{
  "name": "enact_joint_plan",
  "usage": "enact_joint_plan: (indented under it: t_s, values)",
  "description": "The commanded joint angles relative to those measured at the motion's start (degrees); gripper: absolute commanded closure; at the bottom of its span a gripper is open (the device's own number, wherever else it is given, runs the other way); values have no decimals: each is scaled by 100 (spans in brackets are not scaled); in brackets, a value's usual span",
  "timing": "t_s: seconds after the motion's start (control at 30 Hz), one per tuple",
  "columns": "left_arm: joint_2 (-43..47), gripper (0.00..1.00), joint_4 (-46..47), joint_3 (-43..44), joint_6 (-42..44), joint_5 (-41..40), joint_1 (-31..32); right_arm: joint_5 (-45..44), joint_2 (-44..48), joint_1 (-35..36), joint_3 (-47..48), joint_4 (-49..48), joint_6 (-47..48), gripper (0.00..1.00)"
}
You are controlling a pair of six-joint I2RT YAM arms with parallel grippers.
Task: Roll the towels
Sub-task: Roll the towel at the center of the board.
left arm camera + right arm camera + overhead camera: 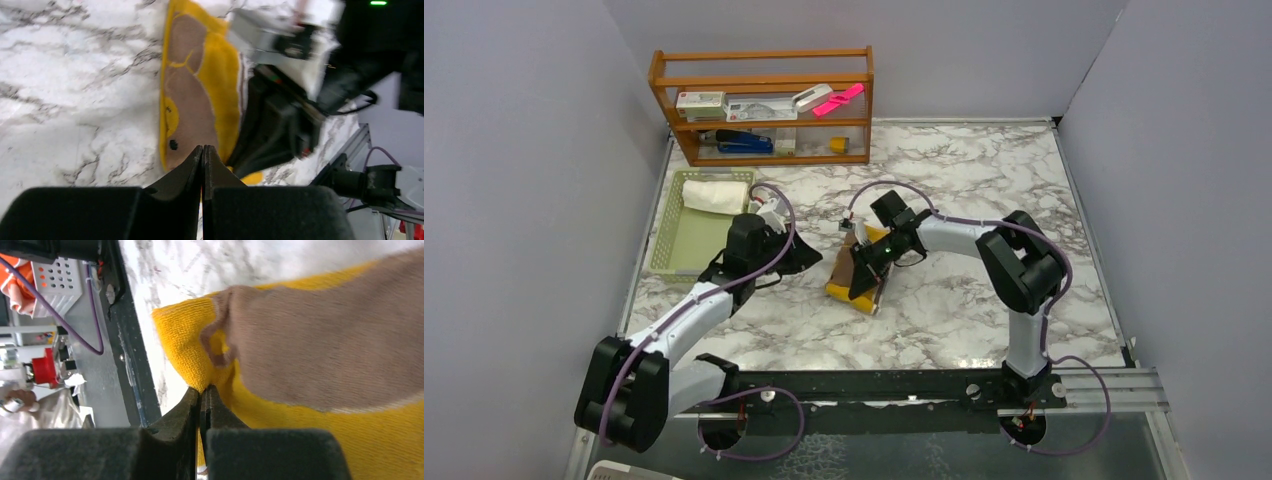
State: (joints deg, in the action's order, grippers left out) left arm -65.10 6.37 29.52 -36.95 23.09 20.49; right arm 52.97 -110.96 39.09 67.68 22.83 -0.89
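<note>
- Right gripper (pixel 204 390) pinches a folded corner of the yellow towel (pixel 190 335), probably to start the roll.
- Mustard with a tan-brown bear patch, it lies folded flat mid-way across the desk (pixel 964 300), not yet rolled.
- Left gripper (pixel 202 150), pressed together on nothing, hovers just left of it.
- White towel (pixel 715 195) sits rolled in the far-left basket (pixel 686 250).

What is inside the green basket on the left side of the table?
One white towel, apparently rolled, lies at the far end of the basket. The rest of its floor shows bare, except the near right corner, which the left arm hides.
</note>
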Motion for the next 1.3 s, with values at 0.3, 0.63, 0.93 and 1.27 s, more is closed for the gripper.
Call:
enact_joint_plan:
  t_s: [0.3, 0.63, 0.93, 1.27]
  values:
    - [372, 94, 1357, -860, -435, 1120, 515, 511, -1101, -341, 586, 118, -324, 98]
    - [-450, 95, 2429, -1200, -520, 853, 1100, 379, -1350, -341, 714, 126, -403, 95]
    - [-1272, 100, 2824, -1194, -241, -434, 1053, 355, -1210, -342, 598, 125, -397, 92]
    - [-1811, 100, 3202, -992, -133, -412, 645, 161, -1110, -345, 421, 174, -338, 88]
